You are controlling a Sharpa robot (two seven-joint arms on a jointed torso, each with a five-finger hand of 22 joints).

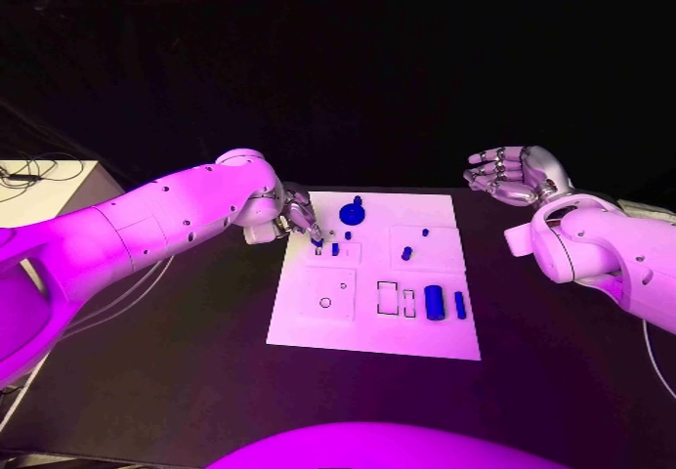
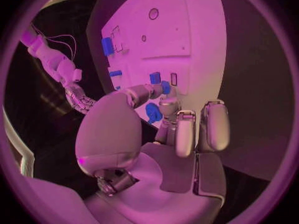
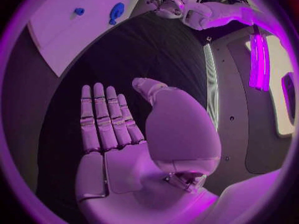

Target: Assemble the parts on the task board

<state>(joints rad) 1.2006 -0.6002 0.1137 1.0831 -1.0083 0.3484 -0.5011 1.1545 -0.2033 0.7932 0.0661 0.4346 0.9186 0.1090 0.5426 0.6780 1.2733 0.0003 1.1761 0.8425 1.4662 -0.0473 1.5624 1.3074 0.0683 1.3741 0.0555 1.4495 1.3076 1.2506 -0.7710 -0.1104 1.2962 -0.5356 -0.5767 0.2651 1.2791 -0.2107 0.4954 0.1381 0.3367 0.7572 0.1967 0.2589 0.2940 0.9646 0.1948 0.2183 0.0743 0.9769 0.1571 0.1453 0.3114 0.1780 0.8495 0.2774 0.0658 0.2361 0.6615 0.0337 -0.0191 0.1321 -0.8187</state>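
Black worktop (image 1: 169,371) runs under everything, with dark space behind it. On its middle lies the flat white plastic task board (image 1: 353,332), marked with small slots and outlines.

Small blue plastic parts (image 1: 434,301) lie on the board: two upright-looking bars near the right side, a round knob-shaped piece (image 1: 353,210) at the far edge, and a few tiny pegs between them. They look hard, smooth and very light, so they could slip or tip over with a rough push. I think each is best taken by its two long sides with a soft pinch.

At the board's far left corner, the silver left hand (image 1: 293,217) reaches down with its fingers (image 2: 163,89) pinching a small blue peg (image 2: 166,87), just above a slot. A second blue piece (image 2: 152,112) sits close under the hand.

Off to the right of the board, the silver right hand (image 1: 510,174) hangs in the air, holding nothing, with straight, loose fingers (image 3: 106,117).
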